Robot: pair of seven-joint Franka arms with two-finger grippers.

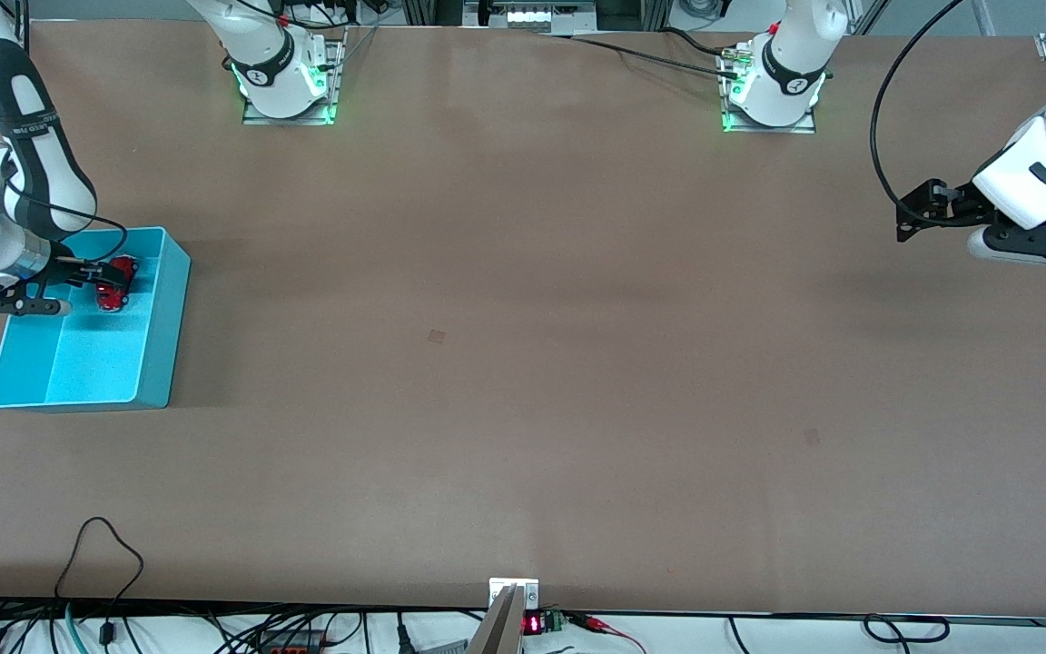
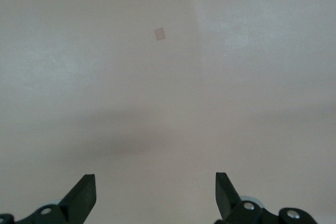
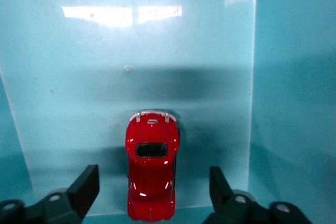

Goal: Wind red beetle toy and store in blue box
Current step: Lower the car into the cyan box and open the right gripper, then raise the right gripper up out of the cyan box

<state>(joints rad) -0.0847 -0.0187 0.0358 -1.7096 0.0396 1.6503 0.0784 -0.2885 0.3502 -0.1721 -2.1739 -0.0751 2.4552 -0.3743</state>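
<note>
Beetle down — red beetle toy resting on the blue box floor between the released right gripper fingers, could roll off if wound; left gripper spread, waiting over bare table.

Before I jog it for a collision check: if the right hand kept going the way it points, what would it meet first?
Probably the red beetle toy, lying between the open right hand's fingers, then the blue box floor under it. Depth is unclear.
</note>
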